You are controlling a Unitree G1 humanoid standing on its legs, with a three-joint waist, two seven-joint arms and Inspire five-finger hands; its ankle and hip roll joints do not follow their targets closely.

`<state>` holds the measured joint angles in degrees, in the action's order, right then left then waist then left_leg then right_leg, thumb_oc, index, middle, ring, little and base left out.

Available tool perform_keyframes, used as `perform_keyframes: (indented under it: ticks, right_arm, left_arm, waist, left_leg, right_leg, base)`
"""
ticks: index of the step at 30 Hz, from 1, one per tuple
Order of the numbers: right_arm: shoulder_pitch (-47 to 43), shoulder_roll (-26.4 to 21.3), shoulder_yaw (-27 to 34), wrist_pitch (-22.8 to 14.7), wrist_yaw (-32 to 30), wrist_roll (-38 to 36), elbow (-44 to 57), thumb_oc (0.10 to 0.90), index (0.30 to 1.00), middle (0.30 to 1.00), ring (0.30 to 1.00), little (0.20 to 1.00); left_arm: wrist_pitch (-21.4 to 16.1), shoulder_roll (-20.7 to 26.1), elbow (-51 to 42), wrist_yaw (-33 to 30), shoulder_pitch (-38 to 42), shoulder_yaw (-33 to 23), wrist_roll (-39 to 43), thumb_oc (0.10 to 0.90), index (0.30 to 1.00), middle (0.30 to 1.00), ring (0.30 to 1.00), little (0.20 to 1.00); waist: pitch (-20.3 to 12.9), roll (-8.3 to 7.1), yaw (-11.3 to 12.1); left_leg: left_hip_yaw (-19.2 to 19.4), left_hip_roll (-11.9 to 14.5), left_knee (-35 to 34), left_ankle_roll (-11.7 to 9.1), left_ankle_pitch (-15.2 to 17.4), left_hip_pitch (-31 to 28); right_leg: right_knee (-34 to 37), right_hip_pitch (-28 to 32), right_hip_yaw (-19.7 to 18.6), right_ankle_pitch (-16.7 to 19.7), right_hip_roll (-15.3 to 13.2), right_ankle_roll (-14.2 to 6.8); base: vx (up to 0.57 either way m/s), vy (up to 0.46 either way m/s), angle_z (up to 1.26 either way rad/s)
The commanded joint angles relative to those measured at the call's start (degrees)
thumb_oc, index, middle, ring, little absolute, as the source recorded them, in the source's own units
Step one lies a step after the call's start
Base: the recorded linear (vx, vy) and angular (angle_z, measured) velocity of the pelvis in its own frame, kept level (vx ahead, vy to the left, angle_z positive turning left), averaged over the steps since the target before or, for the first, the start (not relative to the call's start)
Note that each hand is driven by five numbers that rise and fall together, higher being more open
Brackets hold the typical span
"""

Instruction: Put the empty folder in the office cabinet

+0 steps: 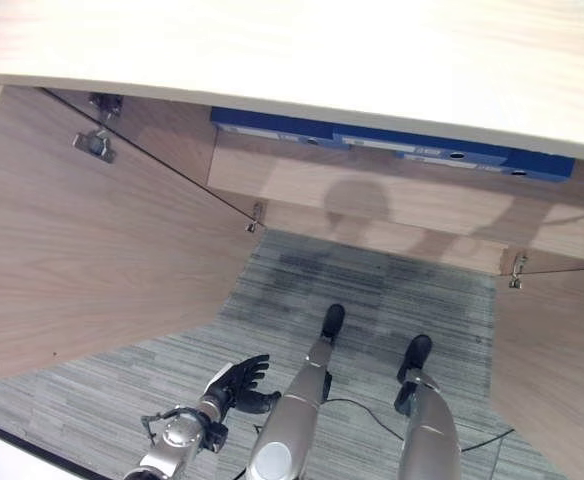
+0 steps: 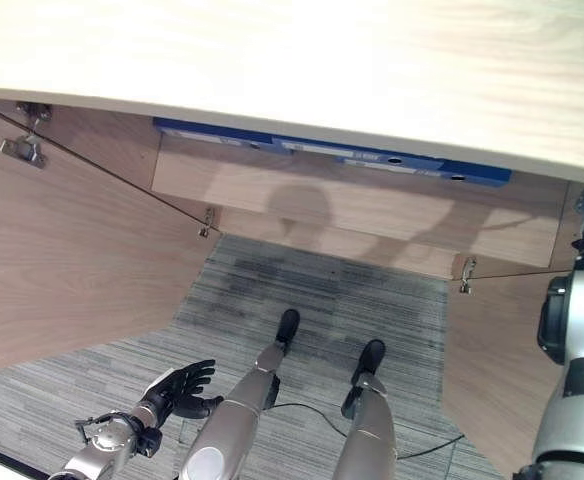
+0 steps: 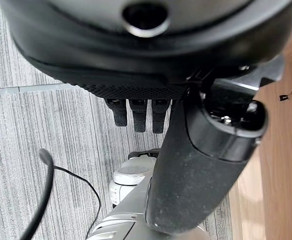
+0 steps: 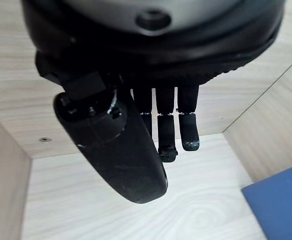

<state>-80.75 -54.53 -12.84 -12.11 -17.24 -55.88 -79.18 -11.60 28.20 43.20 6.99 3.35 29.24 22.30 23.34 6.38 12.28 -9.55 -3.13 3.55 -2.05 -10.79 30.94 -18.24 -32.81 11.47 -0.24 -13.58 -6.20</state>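
Here, the head camera looks down past the pale wooden top of an office cabinet (image 1: 302,60) whose two doors stand swung open. The left door (image 1: 82,240) and the right door (image 1: 557,370) flank a strip of grey striped carpet (image 1: 372,290). Inside the cabinet, on a light wood shelf (image 1: 392,195), blue folders (image 1: 392,143) lie in a row just under the top panel, their white spine labels facing out. Which of them is the empty one cannot be told.

The left hand (image 1: 238,384) hangs low over the carpet, near the left door's lower edge, with its fingers straight and loosely spread, holding nothing. In the left wrist view the same hand (image 3: 196,175) shows its fingers (image 3: 139,114) extended side by side above the carpet.

In the right wrist view, the right hand (image 4: 136,140) is inside a pale wood compartment, its fingers (image 4: 167,135) closed, grasping nothing. A blue folder corner (image 4: 278,205) lies flat on the compartment floor (image 4: 111,200), near the fingers but not touching them.
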Motion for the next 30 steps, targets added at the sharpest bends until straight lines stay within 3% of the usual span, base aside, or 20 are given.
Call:
perform_keyframes:
  ticks: [1, 21, 30]
  right_arm:
    - [-2.23, -8.47, -5.96, -4.41, -1.05, 3.04, 4.34, 0.4, 0.3, 0.3, 0.3, 0.3]
    - [-13.9, -11.35, -16.13, -3.72, -3.68, 5.9, 1.33, 0.4, 0.3, 0.3, 0.3, 0.3]
    - [-15.0, -9.96, -17.32, -3.37, -4.57, 6.78, 0.6, 0.4, 0.3, 0.3, 0.3, 0.3]
  left_arm:
    - [-1.25, 1.09, 0.65, 1.06, -4.6, 1.28, 0.59, 0.8, 0.9, 0.9, 0.9, 0.9]
    - [-2.05, 0.64, -1.53, -0.59, -7.77, 2.58, 0.29, 0.8, 0.9, 0.9, 0.9, 0.9]
    - [-1.95, 0.07, -2.2, -0.93, -7.44, 2.85, 1.05, 0.8, 0.9, 0.9, 0.9, 0.9]
  waist:
    - [-1.21, 0.71, 0.5]
    - [1.81, 6.21, 1.52]
    - [2.51, 6.95, 1.15]
  left_leg:
    - [-0.42, 3.57, 2.96, -4.02, 10.72, -1.75]
    - [1.21, 1.24, 14.93, -4.35, 14.21, 11.01]
    - [1.45, 0.98, 16.77, -4.14, 14.95, 13.0]
  right_leg:
    - [0.45, 4.41, -0.49, -8.45, 1.13, -1.61]
    - [-19.52, -13.09, -4.68, -16.91, -2.09, 0.8]
    - [-23.86, -17.17, -6.45, -18.29, -2.21, 1.54]
  base:
    - [0.11, -0.066, 0.03]
    - [0.02, -0.051, 0.09]
    - [0.02, -0.044, 0.04]
